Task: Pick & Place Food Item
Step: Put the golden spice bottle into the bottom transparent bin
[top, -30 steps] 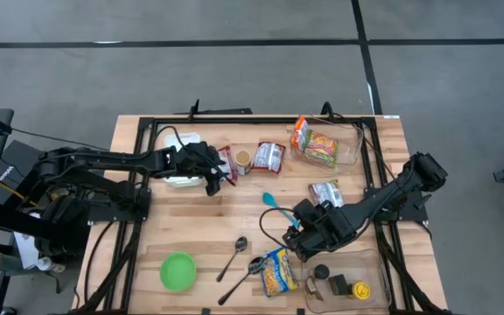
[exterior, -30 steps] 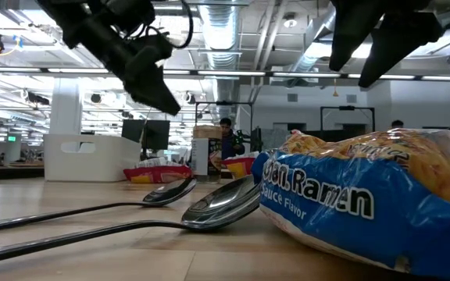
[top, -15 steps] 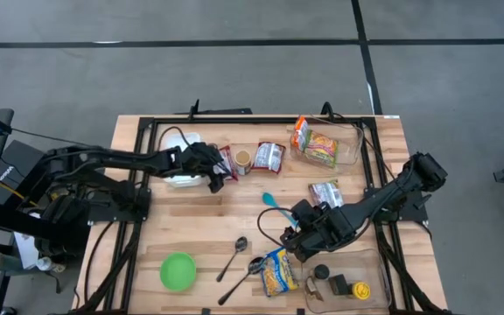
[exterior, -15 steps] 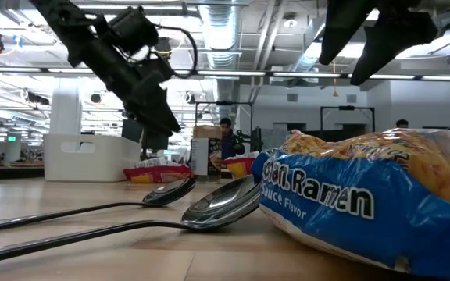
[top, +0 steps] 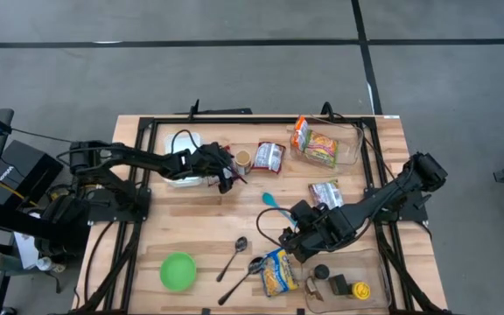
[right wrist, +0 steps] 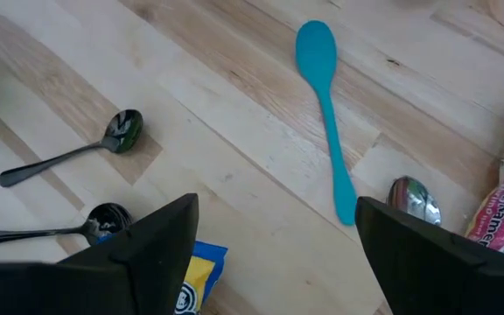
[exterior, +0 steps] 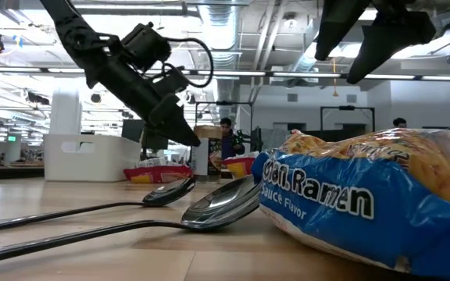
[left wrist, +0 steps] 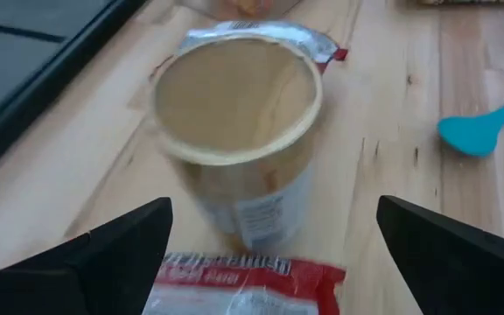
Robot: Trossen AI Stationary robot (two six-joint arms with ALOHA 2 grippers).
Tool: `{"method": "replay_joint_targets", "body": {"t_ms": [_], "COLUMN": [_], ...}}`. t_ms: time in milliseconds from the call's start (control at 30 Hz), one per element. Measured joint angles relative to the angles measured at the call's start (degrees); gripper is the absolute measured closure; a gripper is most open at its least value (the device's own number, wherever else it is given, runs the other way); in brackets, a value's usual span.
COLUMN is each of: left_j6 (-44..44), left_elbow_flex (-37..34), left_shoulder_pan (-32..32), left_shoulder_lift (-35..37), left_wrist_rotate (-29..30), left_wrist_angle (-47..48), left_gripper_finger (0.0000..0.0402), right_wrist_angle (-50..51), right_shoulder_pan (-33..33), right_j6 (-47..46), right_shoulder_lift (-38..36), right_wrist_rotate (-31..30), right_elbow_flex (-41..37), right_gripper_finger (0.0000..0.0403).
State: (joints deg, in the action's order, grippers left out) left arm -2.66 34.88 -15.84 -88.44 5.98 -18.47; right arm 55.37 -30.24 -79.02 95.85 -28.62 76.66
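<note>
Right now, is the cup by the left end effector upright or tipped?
Upright. The cup stands on the table, its round sealed top facing up.

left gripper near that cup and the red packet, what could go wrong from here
1. The left gripper, open, faces the upright cup with the red packet lying right in front of it; closing in could catch or drag the packet.
2. The cup stands upright and looks light, so a finger nudging its side might tip it.
3. The right gripper, also open, hovers above the teal spoon and ramen pack; a low move could shove them.
</note>
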Motion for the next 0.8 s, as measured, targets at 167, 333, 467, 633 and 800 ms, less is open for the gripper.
{"method": "replay_joint_targets", "body": {"t_ms": [167,333,467,633,800], "left_j6": [0.02,0.0,0.04,0.05,0.07], "left_elbow_flex": [-0.07,-0.04,0.0,-0.01,-0.01], "left_shoulder_pan": [0.0,0.0,0.0,0.0,0.0], "left_shoulder_lift": [-2.91,-4.78,-6.81,-7.83,-7.8], "left_wrist_rotate": [-1.51,-1.53,-1.55,-1.56,-1.56], "left_wrist_angle": [-1.03,-6.16,-7.42,-7.74,-11.06], "left_gripper_finger": [0.0002,0.0003,0.0002,0.0002,0.0002], "right_wrist_angle": [-0.29,-0.34,-0.34,-0.58,-0.6], "right_shoulder_pan": [-0.02,-0.02,-0.02,-0.02,-0.02], "right_j6": [0.02,0.13,0.13,0.11,0.09], "right_shoulder_lift": [0.0,0.0,0.0,0.0,0.0], "right_wrist_rotate": [0.02,0.02,0.02,0.02,0.03], "right_elbow_flex": [0.0,0.0,0.0,0.0,0.0], "right_gripper_finger": [0.0101,0.0101,0.0101,0.0101,0.0101]}}
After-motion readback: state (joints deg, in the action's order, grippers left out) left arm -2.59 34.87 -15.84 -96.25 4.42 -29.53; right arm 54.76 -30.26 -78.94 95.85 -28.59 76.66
